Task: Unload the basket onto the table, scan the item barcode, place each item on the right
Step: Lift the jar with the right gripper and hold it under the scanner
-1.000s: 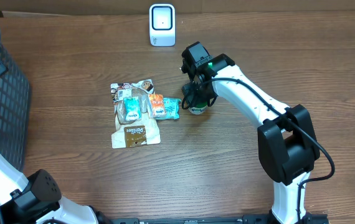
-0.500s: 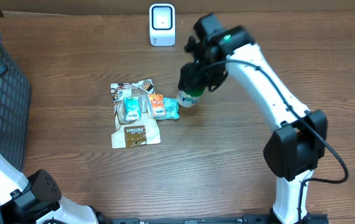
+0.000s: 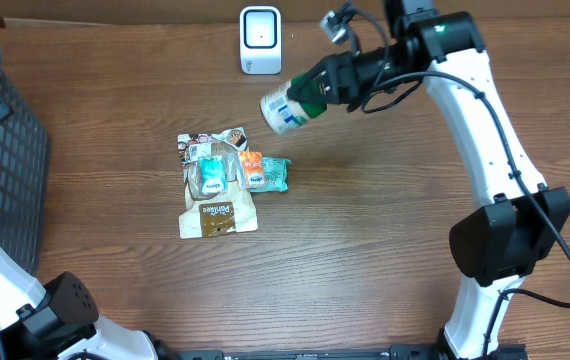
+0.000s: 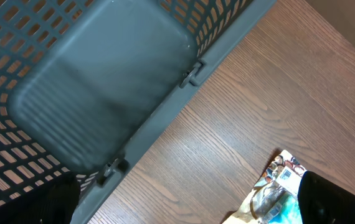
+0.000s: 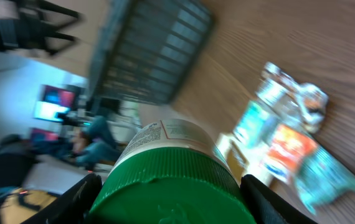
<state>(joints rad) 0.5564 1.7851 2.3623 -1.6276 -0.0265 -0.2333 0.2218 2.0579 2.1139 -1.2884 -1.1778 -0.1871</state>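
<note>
Up off the table (image 3: 365, 250) comes the jar (image 3: 287, 104), lifted away from the crinkly packets (image 3: 227, 180) and now hanging in the air just in front of the rounded white scanner (image 3: 260, 40). It's a cylinder with a white printed label and a ribbed green cap, tipped nearly sideways, base pointing left, cap end clamped in the right gripper (image 3: 325, 84). Over the wood grain by the grey slatted plastic basket (image 4: 103, 81), the left gripper (image 4: 190, 202) is spread wide, holding nothing.
</note>
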